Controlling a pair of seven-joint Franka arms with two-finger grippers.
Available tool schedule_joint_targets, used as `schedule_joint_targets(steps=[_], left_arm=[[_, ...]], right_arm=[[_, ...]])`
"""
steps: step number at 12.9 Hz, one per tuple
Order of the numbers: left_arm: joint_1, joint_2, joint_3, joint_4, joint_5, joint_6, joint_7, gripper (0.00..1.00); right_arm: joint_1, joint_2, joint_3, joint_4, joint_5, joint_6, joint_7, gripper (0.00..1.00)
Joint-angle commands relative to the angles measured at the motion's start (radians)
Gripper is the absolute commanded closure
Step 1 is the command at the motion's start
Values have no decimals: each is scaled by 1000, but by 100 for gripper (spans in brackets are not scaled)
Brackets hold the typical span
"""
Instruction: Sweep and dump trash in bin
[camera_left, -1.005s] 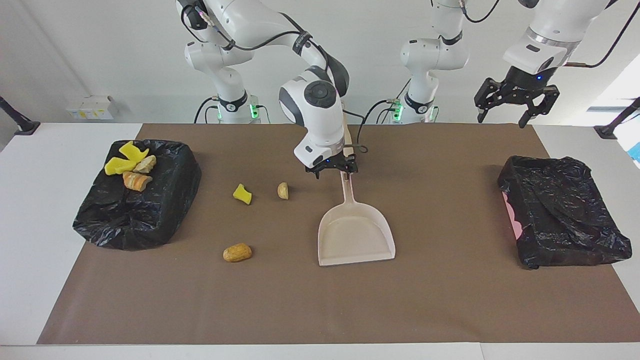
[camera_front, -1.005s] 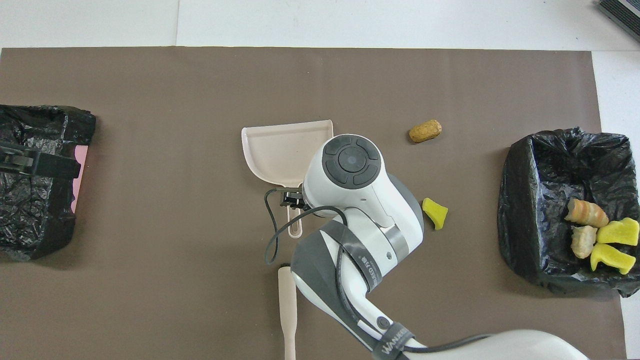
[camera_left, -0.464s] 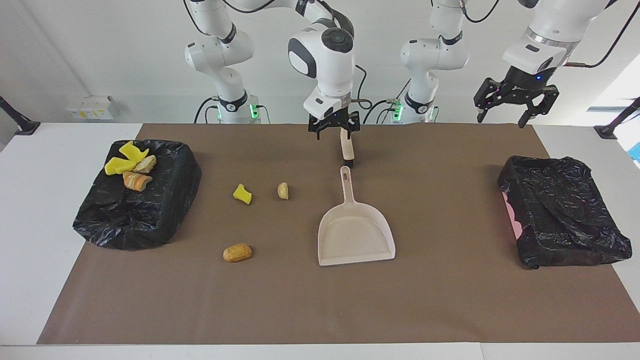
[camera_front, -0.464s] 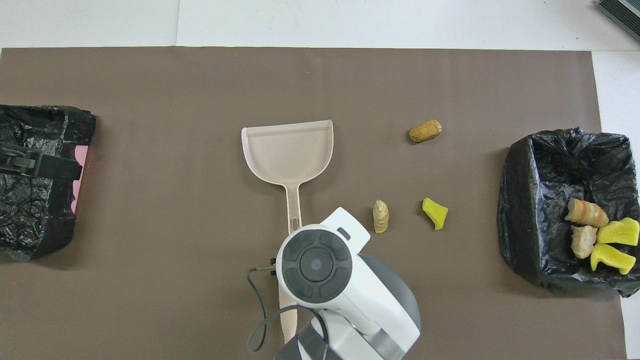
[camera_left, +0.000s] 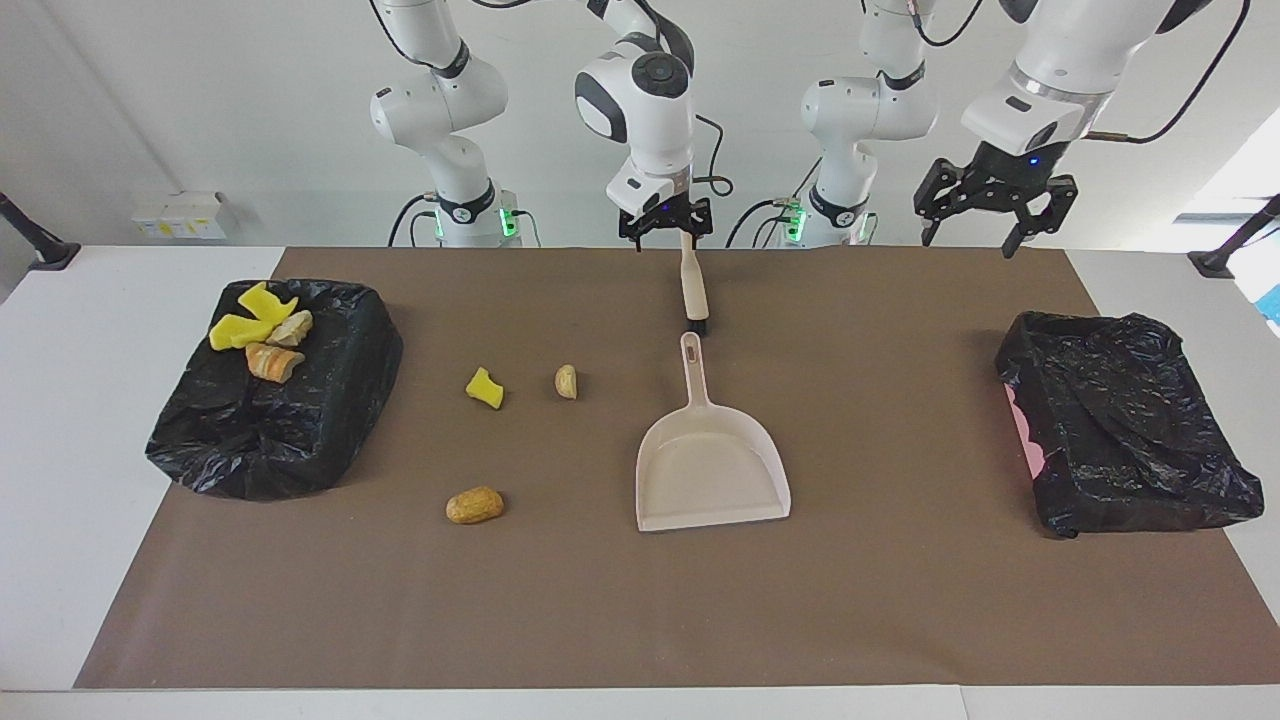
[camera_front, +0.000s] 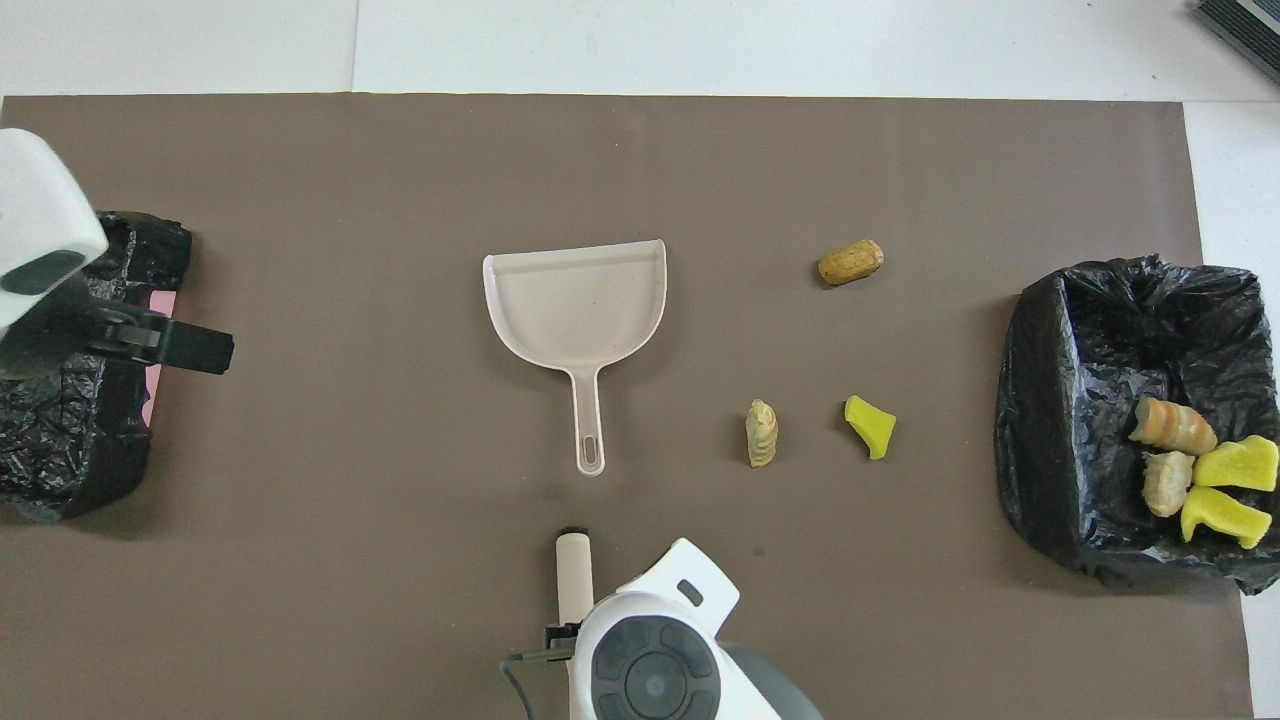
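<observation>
While both grippers' fingers splayed, holding nothing: three loose trash lumps, one bright yellow, two tan, perhaps bread-like.

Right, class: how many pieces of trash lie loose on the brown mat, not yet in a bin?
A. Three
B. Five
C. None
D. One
A: three pieces lie on the brown mat beside the dustpan: a tan chunk, a pale ridged chunk and a yellow scrap. The four other pieces lie in the black-lined bin at the right arm's end.
</observation>
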Motion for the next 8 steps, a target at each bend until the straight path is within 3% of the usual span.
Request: schedule_joint_targets(steps=[1,4,7,8], left_arm=[[-3,-9,-100,-154,3,159,-174,0],[-3,16,-225,-285,4,349,-366,0],[-3,123,-332,-291,20,458,-556,0],[-3,190,-378,-291,76,510,-631,0]], right_arm=[[55,-23,-3,-73,24,72,79,0],[127,54,-5,-94,24,186,122,0],[167,138,-5,-95,24,283,123,0],[168,153,-5,-95,24,290,122,0]])
